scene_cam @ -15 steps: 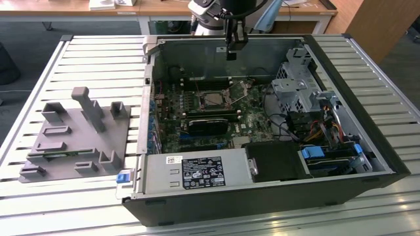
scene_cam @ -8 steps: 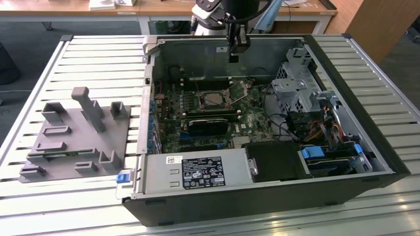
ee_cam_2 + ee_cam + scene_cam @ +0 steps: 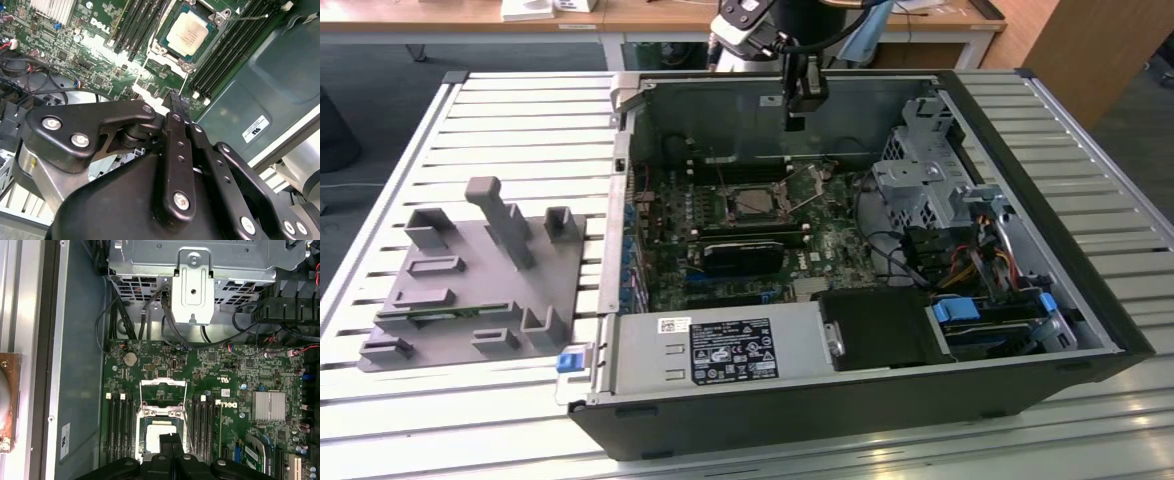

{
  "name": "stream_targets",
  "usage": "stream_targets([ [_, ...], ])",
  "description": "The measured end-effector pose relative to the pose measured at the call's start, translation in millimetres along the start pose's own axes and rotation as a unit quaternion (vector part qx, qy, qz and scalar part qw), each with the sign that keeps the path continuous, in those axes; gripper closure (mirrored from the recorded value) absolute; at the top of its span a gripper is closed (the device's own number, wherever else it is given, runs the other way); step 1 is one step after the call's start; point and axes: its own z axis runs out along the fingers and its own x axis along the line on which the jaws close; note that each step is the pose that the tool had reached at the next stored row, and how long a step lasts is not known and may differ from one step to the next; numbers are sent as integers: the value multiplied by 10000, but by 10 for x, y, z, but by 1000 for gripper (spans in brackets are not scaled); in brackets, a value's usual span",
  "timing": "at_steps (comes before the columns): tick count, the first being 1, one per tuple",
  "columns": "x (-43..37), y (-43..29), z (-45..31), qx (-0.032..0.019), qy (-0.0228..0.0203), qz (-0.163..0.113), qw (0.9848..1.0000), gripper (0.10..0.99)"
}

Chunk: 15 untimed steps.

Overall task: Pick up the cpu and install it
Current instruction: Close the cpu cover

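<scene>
Since the cpu [image 3: 187,34] already lies flat in the socket [image 3: 218,19] with the load frame [image 3: 164,382] swung up, the step in hand reads as seating, not lifting

End effector [image 3: 795,124]: upper middle of the exterior view, hanging above the motherboard [image 3: 667,250], well apart from the chip. Fingers pressed together, nothing between them.

To do it well, by my judgement: descend straight, keep the narrow tips centred over the lid, touch lightly. No sideways drag, since any contacts beneath could suffer. Steer clear of the raised frame.

Cpu: small flat square, pale silver lid with fine print, thin darker rim, level in its seat, memory slots [image 3: 227,55] flanking it. Sits at the centre of the exterior view, inside the open case [image 3: 854,425] on the table [image 3: 520,110]
</scene>
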Motion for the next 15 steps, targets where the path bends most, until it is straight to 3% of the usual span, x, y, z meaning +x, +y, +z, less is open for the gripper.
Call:
stream_targets([
  [15,-1,26,28,0,0,0,10000,980],
])
